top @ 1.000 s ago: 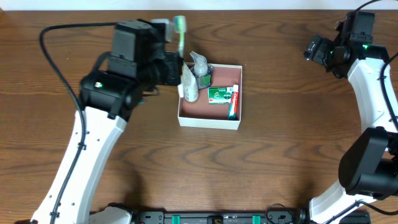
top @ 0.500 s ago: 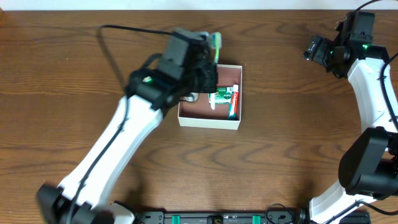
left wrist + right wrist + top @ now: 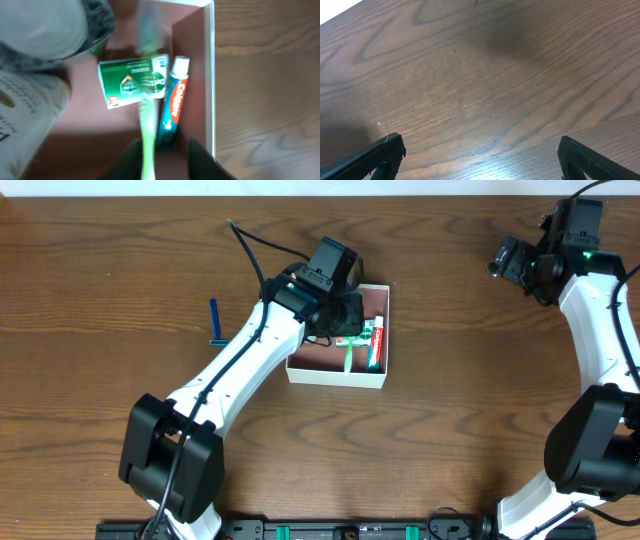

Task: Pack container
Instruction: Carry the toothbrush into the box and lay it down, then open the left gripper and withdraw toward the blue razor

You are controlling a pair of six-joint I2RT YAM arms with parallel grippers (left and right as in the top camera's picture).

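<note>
**Ana:** Where has everything ended up?

**Ben:** On the brown wood-grain counter (image 3: pixel 450 440), the shallow square cardboard container (image 3: pixel 335 378), white outside and pinkish-brown inside, sits near the middle, toward the far edge. The left arm is stretched right over it. The right tool (image 3: pixel 485 157) hangs over bare wood well off to the side, fingers spread wide and holding nothing.

**Ana:** And what's in the box?

**Ben:** One side is crowded with a cream printed bottle (image 3: pixel 25 125) and a dark bottle with a clear top (image 3: pixel 45 25). Next to them lies a flat green cardboard carton (image 3: pixel 132 82). Just beside that, a red, white and blue toothpaste tube (image 3: pixel 172 107) lies along the wall. A slim green plastic toothbrush (image 3: pixel 146 125) lies over the carton's edge, and its head is blurred.

**Ana:** Has the left tool (image 3: pixel 162 162) got hold of it?

**Ben:** I don't think so. The fingers stand wider apart than the handle, which sits close to one of them with a clear gap to the other.

**Ana:** So how should it finish this step cleanly?

**Ben:** I'd keep the fingers parted, let the brush settle flat, then lift straight up so nothing drags the handle or knocks the bottles. There's also a thin blue stick (image 3: pixel 214 322) on the counter, well away from the box. I can't tell what it is, but it looks like the one left to pack.
</note>
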